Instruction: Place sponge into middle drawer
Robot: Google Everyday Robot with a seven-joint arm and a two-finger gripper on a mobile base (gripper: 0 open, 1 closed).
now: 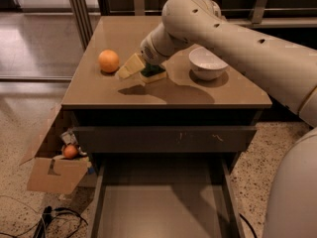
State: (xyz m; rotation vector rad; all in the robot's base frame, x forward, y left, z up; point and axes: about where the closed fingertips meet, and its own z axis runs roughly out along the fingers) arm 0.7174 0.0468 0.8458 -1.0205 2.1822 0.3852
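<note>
The sponge (153,73), pale yellow foam with a dark green layer, is at the middle of the cabinet top (99,90). My gripper (143,71) is open above it, with one cream finger (130,66) sticking out to the left toward the orange. The other finger is hidden behind the sponge and wrist. The middle drawer (163,207) is pulled open below the cabinet front, with a plain grey floor and nothing in it.
An orange (108,61) sits left of the sponge and a white bowl (207,62) right of it. A closed drawer front with white scratches (168,139) lies above the open drawer. A cardboard box (54,175) and cables (49,217) are on the floor at left.
</note>
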